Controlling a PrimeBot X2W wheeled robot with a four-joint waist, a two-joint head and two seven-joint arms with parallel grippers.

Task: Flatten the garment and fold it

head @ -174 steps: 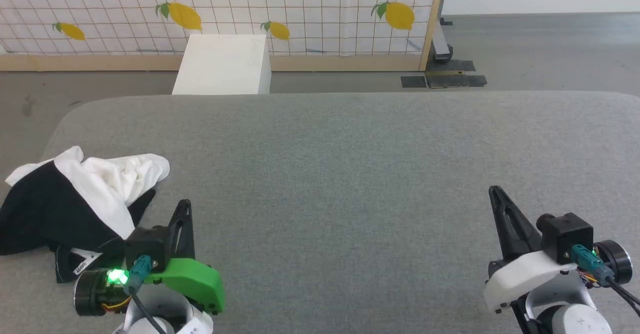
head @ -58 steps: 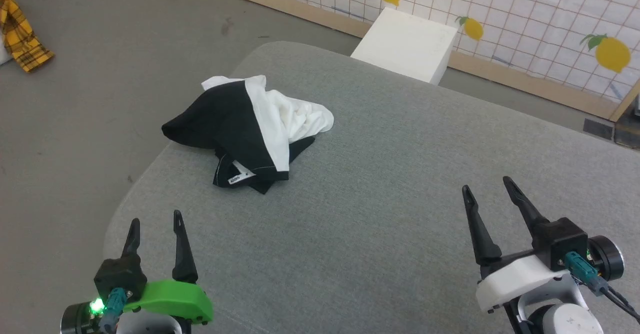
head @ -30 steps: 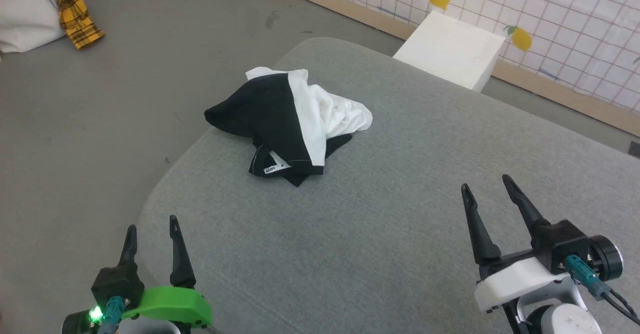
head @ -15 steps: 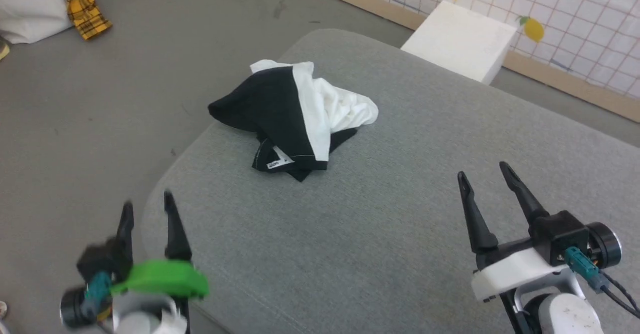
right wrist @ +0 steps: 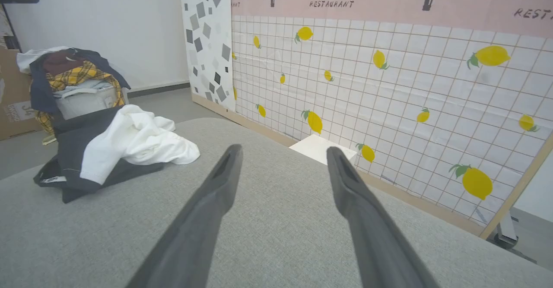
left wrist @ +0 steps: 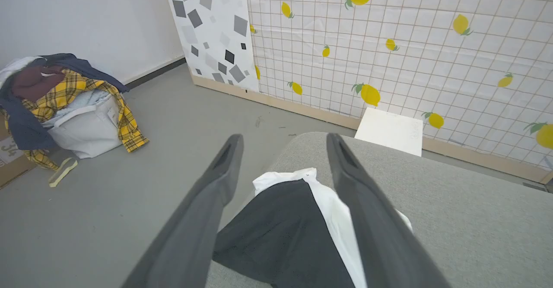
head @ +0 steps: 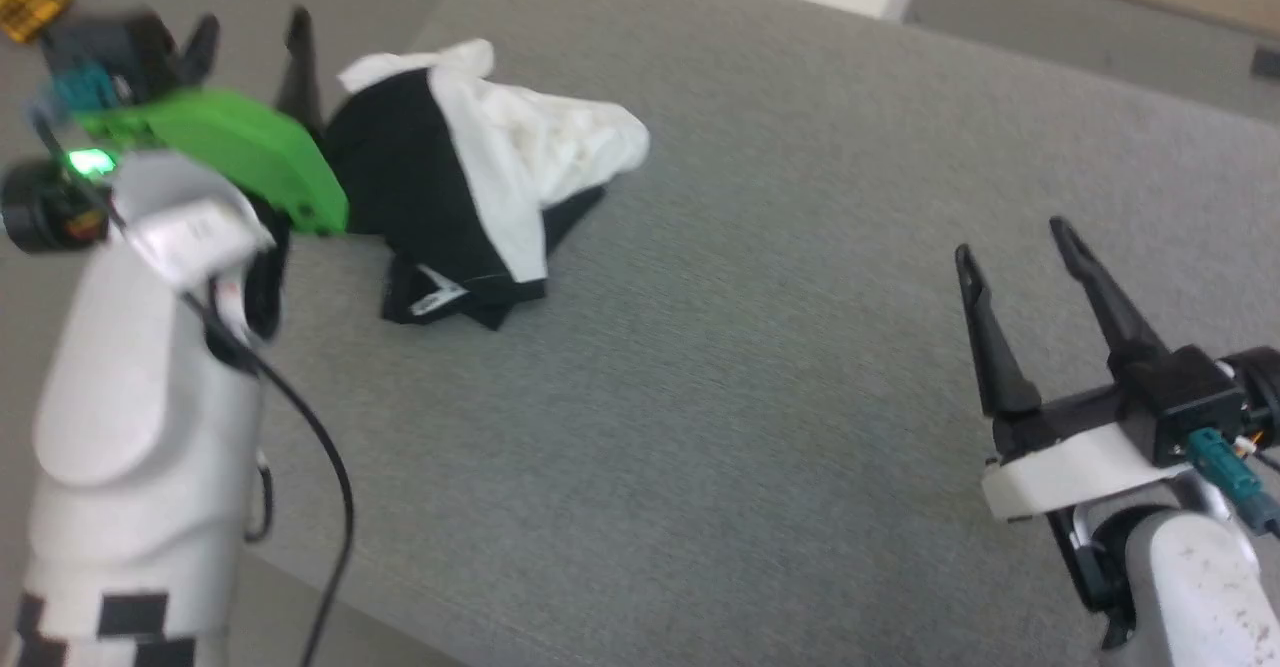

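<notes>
Figure. Bimanual garment task, opening stage; hazards read from near to far.

(a) Nearest us, the right gripper (head: 1010, 239) hovers over bare grey padded surface (head: 760, 367), fingers spread wide and holding nothing. It is well apart from the work. We judge that any pull made by one arm alone would slide the cloth rather than spread it.

(b) Farther on, the garment (head: 470, 177) lies as a crumpled heap near the surface's rounded left corner. White body and black panels are folded over one another, and a small label shows at the near hem. No flattening has begun. Because the layers overlap, a pinch into the heap is likely to catch several at once and lift a bundle.

(c) At the heap's outer side, the left gripper (head: 252, 19) has its fingers parted and empty. In the left wrist view they straddle the black panel (left wrist: 276, 232). They do not touch it.

(d) Beyond lies the floor (left wrist: 142, 180), with a laundry pile (left wrist: 65, 93) farther off. The heap sits close to the edge, so an outward tug could drag it overboard.
</notes>
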